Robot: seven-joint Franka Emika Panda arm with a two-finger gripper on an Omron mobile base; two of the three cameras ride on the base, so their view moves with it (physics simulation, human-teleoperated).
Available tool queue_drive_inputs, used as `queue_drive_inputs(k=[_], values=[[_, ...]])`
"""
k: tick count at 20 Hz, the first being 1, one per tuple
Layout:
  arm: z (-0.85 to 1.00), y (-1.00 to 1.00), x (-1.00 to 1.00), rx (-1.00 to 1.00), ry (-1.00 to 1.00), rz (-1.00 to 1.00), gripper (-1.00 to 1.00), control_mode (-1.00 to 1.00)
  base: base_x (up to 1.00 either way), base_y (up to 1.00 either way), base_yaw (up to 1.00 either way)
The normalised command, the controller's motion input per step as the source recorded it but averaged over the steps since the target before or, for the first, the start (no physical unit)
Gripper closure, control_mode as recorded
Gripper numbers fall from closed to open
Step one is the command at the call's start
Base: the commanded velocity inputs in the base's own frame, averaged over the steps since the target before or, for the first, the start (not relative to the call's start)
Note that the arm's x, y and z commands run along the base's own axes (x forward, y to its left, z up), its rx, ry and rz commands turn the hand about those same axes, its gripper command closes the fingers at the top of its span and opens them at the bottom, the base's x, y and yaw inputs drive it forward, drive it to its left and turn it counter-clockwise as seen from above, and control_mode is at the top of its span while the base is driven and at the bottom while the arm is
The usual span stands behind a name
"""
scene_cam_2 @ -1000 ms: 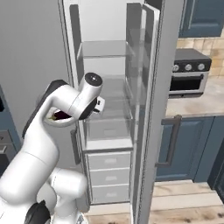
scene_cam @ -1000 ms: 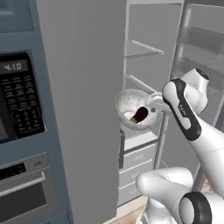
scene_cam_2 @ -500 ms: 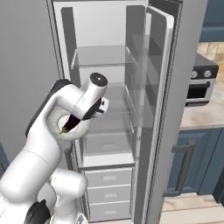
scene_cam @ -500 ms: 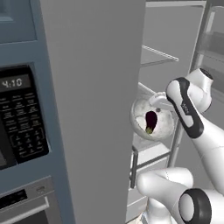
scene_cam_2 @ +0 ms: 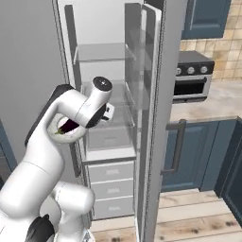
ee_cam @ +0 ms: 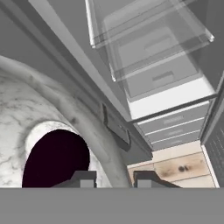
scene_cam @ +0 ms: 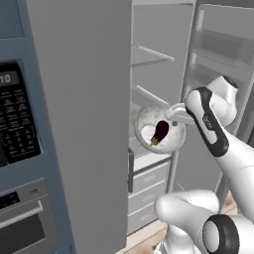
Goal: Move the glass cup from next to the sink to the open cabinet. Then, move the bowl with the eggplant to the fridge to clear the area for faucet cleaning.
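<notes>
My gripper (ee_cam: 113, 177) is shut on the rim of the white-grey speckled bowl (ee_cam: 26, 109), one fingertip inside the rim and one outside. The dark purple eggplant (ee_cam: 54, 159) lies in the bowl. In the left base view the bowl (scene_cam: 145, 119), with the eggplant (scene_cam: 160, 132) in it, hangs tilted in front of the fridge (scene_cam: 154, 54), level with its middle shelf, and the gripper (scene_cam: 174, 116) grips its right edge. From the right, the bowl (scene_cam_2: 74, 137) is half hidden behind my arm, just left of the fridge's (scene_cam_2: 108, 94) open compartment.
The fridge's grey left door (scene_cam: 79, 124) stands close to the bowl's left side, and the right door (scene_cam_2: 151, 94) with clear bins stands open. A black microwave and oven column (scene_cam: 15, 129) is at far left. Blue base cabinets (scene_cam_2: 189, 151) and a countertop oven (scene_cam_2: 191, 78) lie to the right.
Both base views have shifted, so the base has driven. The bowl stays in my grip and now sits nearer the open fridge shelves.
</notes>
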Motion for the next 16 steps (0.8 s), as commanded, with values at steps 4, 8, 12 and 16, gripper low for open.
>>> queue_drive_inputs(k=[4,8,12,16], values=[[0.0,0.0,0.0,0.0,0.0,0.0,1.0,1.0,0.08,-0.18,-0.37],[0.0,0.0,0.0,0.0,0.0,0.0,1.0,1.0,0.25,-0.04,-0.37],[0.0,0.0,0.0,0.0,0.0,0.0,1.0,1.0,0.38,0.15,-0.24],[0.17,0.51,-0.13,-0.01,-0.04,-0.19,1.0,-1.0,0.09,0.15,-0.06]])
